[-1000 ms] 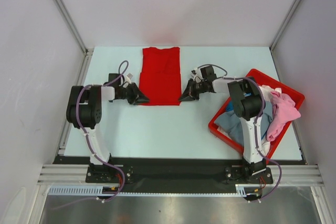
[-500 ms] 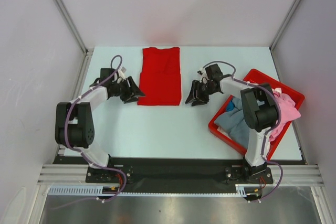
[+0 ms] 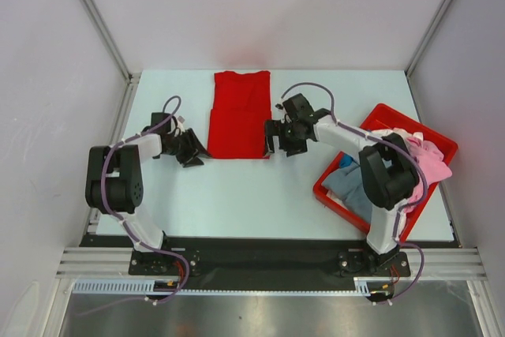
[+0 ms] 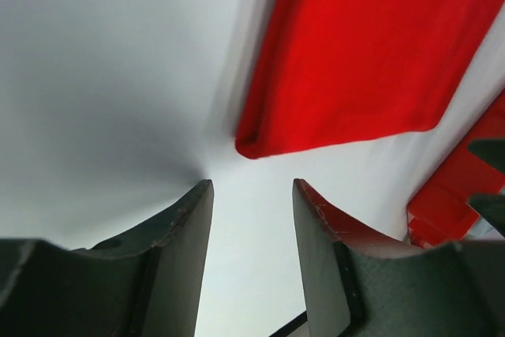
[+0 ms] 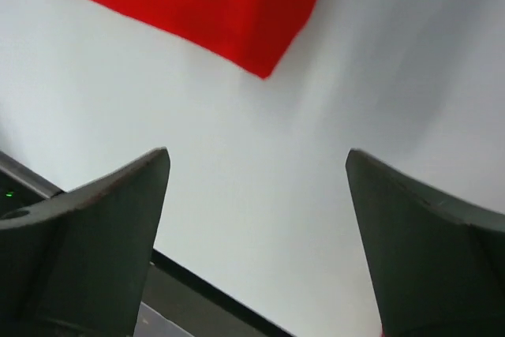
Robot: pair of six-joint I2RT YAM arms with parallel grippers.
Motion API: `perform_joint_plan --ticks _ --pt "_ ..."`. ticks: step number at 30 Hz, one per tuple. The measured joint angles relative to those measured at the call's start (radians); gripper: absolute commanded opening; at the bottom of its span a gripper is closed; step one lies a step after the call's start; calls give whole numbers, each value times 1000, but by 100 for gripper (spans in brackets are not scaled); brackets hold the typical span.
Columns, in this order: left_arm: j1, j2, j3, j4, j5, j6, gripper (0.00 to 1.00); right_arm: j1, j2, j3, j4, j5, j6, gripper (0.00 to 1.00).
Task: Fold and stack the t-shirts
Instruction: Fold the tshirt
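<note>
A bright red t-shirt [image 3: 239, 112] lies flat on the table as a long narrow strip, folded lengthwise. My left gripper [image 3: 197, 154] sits just off its near left corner, open, with nothing between the fingers; the left wrist view shows that corner of the red t-shirt [image 4: 355, 53] a short way beyond the gripper [image 4: 252, 189]. My right gripper [image 3: 272, 138] stands wide open by the near right corner, also empty; the right wrist view shows the red t-shirt's corner [image 5: 213, 5] ahead of the gripper [image 5: 256, 155]. More t-shirts, pink [image 3: 430, 167], grey-blue [image 3: 346, 185] and white [image 3: 404, 140], are heaped in the bin.
A rigid red bin [image 3: 384, 110] stands at the right side of the table, partly behind my right arm; its edge [image 4: 446, 195] also shows in the left wrist view. Metal frame rails border the table, with white walls beyond.
Both grippers, shut at the red t-shirt's near corners a second ago, have opened and let go. The left one drew back to the left; the right one turned beside the corner.
</note>
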Motion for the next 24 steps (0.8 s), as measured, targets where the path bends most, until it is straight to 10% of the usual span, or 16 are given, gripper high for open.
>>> perform_joint_plan --ticks 9,24 --pt "22 62 2 70 40 -104 44 -111 -272 -269 158 -3 106 99" --pt "23 96 24 74 23 -181 41 -75 -41 -272 394 -145 398 84"
